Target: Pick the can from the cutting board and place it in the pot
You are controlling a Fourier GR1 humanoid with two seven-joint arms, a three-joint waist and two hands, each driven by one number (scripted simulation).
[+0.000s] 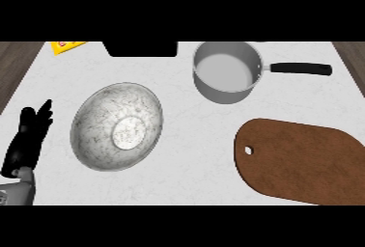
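Oddly, the can is nowhere to be seen from where I stand. The white marbled counter (185, 173) carries, biggest first, the brown wooden cutting board (303, 161) at the right, its hanging hole toward the middle and its top bare; no can rests on it. Next comes a speckled metal bowl (118, 126) left of centre, then the grey pot (227, 71) beyond the board, its black handle (301, 68) pointing right. The pot's inside looks plain and pale, with nothing standing in it that I can make out. A yellow packet (68, 46) pokes in at the far left corner, beside a dark slab (141, 48) along the back edge.

Only the left hand (27, 140) shows, at the left edge, fingers straight and relaxed, holding nothing, resting well apart from the board with the bowl between them. The right hand is out of sight, so I cannot say whether it carries the can; the board lies on that hand's side, so it would be the nearer one.
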